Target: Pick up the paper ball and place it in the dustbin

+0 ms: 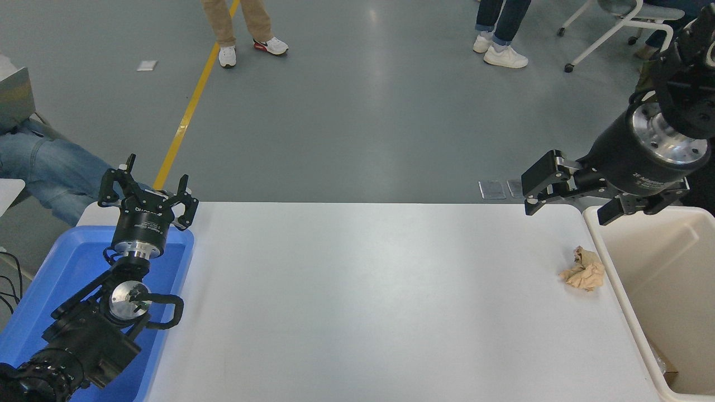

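Note:
The paper ball [584, 270], a wrinkled tan-brown wad, lies on the white table [363, 301] near its right edge, just left of the dustbin. The dustbin [617, 285] is a large cream-beige bin at the far right, its rim beside the table edge. My right gripper [564, 211] is open and empty. It hangs in the air above the table's far right corner, above and behind the ball. My left gripper [149, 187] is open and parked at the lower left over a blue tray.
A shallow blue tray [58, 262] sits at the table's left edge under the left arm. A person in jeans sits at the far left [44, 167]. People's legs [246, 33] and a wheeled chair [609, 28] stand on the grey floor beyond the table.

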You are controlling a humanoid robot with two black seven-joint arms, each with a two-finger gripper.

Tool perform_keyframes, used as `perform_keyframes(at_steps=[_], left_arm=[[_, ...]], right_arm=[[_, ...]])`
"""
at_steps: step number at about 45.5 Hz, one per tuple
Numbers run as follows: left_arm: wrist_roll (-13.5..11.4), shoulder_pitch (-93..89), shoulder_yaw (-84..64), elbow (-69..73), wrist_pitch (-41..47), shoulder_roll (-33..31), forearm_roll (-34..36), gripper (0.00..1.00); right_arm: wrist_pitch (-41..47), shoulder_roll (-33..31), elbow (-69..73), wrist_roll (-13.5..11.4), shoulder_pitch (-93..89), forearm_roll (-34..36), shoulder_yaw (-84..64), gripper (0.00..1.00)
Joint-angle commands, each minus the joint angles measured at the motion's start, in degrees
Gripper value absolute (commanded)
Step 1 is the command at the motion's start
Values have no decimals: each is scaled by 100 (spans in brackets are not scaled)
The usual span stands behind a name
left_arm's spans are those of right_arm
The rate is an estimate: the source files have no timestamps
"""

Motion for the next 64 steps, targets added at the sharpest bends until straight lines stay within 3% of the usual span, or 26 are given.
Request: perform_keyframes(at_steps=[1,64], left_arm=[[-1,0,-1,-5,0,-9,0,99],[-1,0,-1,-4,0,0,0,99]], right_arm=[[1,-3,0,0,1,1,0,100],[-25,76,-483,9,-535,80,-35,100]])
